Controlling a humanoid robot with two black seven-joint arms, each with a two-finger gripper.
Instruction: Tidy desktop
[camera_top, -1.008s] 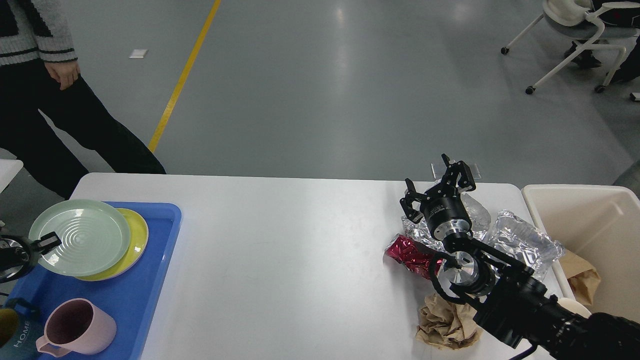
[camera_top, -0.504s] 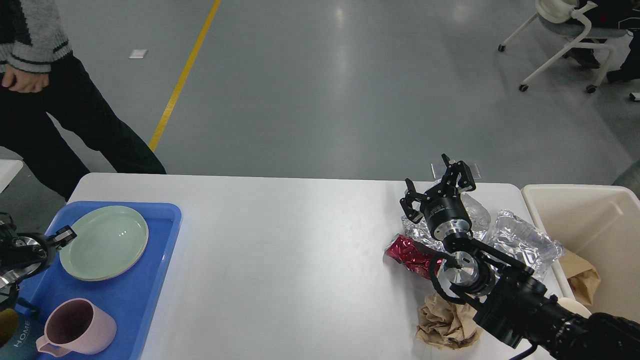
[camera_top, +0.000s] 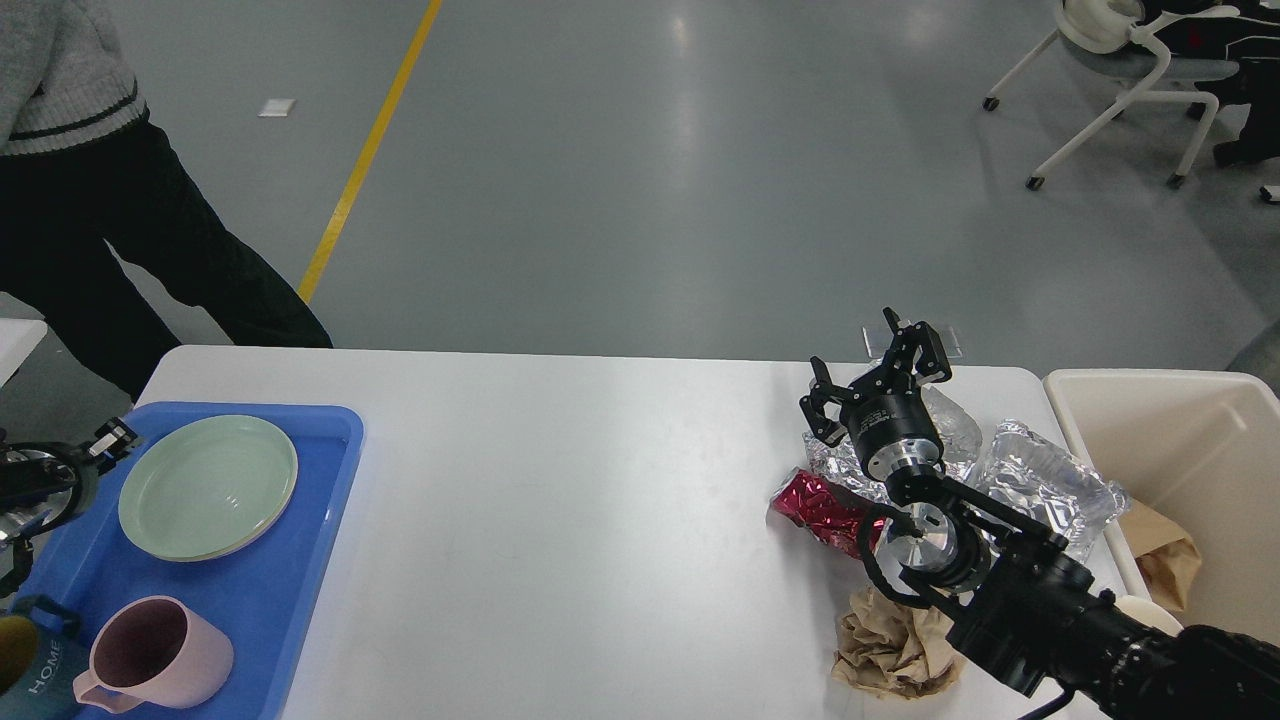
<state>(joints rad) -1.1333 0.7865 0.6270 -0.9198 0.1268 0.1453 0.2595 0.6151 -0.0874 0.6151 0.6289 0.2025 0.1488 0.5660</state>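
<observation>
The green plate (camera_top: 208, 487) now lies flat on the yellow plate, inside the blue tray (camera_top: 262, 600) at the left end of the white tabletop (camera_top: 560, 520). A second ago the left arm was holding that green plate tilted above the yellow one; now the plate is down and only a thin yellow edge peeks out under it. The left gripper (camera_top: 108, 441) has let go and has pulled back to the left rim of the tray, apart from the plate. It looks empty, but it is small and dark here, so I cannot tell how wide its jaws stand. The pink cup (camera_top: 155, 655) sits in the near part of the tray, and a dark cup with the word HOME (camera_top: 30, 675) shows at the bottom left corner. So the dishes part of the tidy-up looks done. The right gripper (camera_top: 872, 375) has not moved at all. It hangs over the trash pile with its jaws spread apart and nothing in them. Under and beside it lie the shiny silver wrapper (camera_top: 1045, 480), the red foil wrapper (camera_top: 815, 505) and the crumpled brown paper (camera_top: 890, 650), all on the right end of the tabletop. The beige bin (camera_top: 1180, 450) stands just beside that end, with some brown paper already in it. I think the trash is what is left to do.
</observation>
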